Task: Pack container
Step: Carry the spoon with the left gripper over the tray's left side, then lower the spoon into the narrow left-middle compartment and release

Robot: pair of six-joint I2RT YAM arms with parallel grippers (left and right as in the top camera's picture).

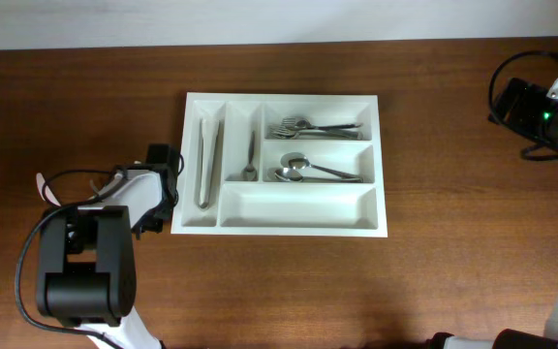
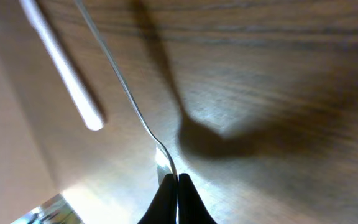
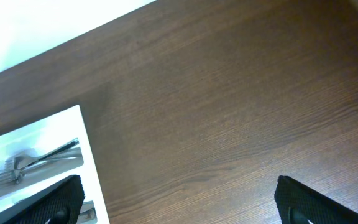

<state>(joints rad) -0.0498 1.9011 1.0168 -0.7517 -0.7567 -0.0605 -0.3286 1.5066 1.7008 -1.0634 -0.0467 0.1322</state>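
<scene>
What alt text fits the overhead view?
White five-compartment cutlery tray centred on a wooden table: tongs in the leftmost slot, forks top right, spoons below them, bottom compartment empty. The left arm sits beside the tongs end.

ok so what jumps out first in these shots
The white cutlery tray at the middle of the table, holding tongs, forks and spoons, with one long compartment bare. Then the left gripper by the tray's left side, shut on a thin metal utensil; the right gripper hangs open off to the right.
</scene>
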